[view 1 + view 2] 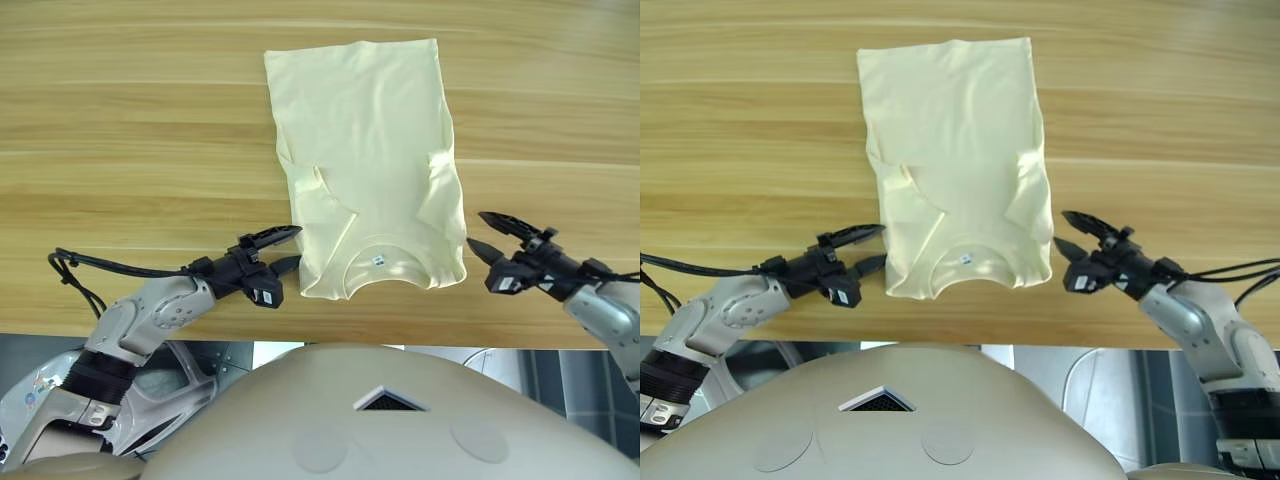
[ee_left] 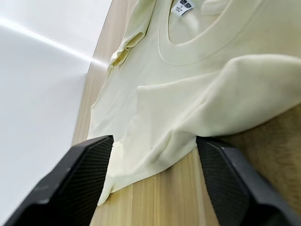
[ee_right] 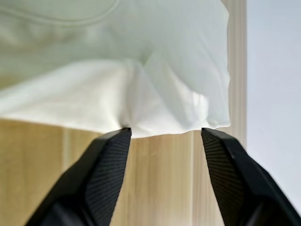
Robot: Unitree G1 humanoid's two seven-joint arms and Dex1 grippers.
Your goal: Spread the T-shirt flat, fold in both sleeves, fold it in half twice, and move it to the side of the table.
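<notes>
While both hands hang spread wide with nothing in them, here's the left hand [image 1: 292, 247] just beside the near left corner of the T-shirt [image 1: 365, 150], its dark fingers [image 2: 75, 183] gaping at the side edge just farther up than that corner of cloth. Across on the other side, the right hand [image 1: 477, 230] sits just off the near right corner, jaws well apart too. Between them the pale yellow T-shirt lies on the wooden worktop [image 1: 130, 130], sleeves folded in over the body, collar [image 1: 385, 277] by the near edge, hem at the far end.
</notes>
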